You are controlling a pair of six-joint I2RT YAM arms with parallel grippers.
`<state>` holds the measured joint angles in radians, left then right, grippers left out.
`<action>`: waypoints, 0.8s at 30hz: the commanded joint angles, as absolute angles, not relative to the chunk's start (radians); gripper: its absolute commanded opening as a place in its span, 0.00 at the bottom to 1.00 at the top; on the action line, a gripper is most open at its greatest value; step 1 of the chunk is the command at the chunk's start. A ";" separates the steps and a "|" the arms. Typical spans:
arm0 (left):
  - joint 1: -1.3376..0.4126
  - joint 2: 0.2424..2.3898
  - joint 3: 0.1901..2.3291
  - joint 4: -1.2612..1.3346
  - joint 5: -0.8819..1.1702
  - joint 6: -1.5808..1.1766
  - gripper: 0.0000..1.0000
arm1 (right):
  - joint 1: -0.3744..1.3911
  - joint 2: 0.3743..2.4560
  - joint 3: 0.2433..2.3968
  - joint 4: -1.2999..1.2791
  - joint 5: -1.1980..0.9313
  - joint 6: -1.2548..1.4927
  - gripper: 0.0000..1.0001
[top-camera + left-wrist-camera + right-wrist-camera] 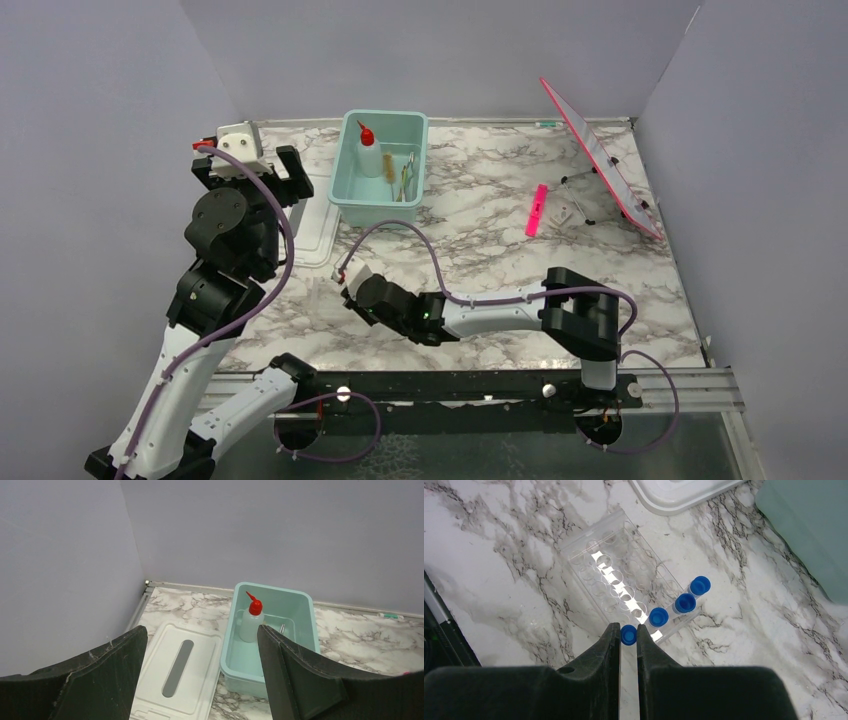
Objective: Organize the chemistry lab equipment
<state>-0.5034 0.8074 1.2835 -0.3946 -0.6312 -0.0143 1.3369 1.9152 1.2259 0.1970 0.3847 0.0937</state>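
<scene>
The right hand (pixel 628 628), narrow, pinches a blue-capped vial (pixel 628 636) beside the clear rack (pixel 599 575); three more vials (pixel 684 602) run toward one o'clock. The left hand (pixel 200 630) gapes wide at ten o'clock. The squeeze bottle (pixel 369 152) stands in the tub (pixel 350 197) at twelve.

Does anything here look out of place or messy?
The white lid lies flat beside the open teal tub, not on it. A pink strip lies loose farther right. Nothing looks spilled.

No readable text, label, brand, number or sign shows in any of the three views.
</scene>
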 commanded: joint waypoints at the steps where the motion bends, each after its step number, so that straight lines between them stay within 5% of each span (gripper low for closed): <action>1: -0.501 0.807 1.274 -0.378 -0.658 -0.005 0.84 | 1.338 1.924 1.205 0.243 0.423 0.107 0.13; 24: -0.500 0.802 1.267 -0.383 -0.640 -0.008 0.84 | 1.332 1.929 1.223 0.172 0.432 0.206 0.16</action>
<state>-0.5034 0.8127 1.2724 -0.3935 -0.6369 -0.0143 1.3350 1.9152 1.2091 0.2192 0.4099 0.1776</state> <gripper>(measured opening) 0.836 0.165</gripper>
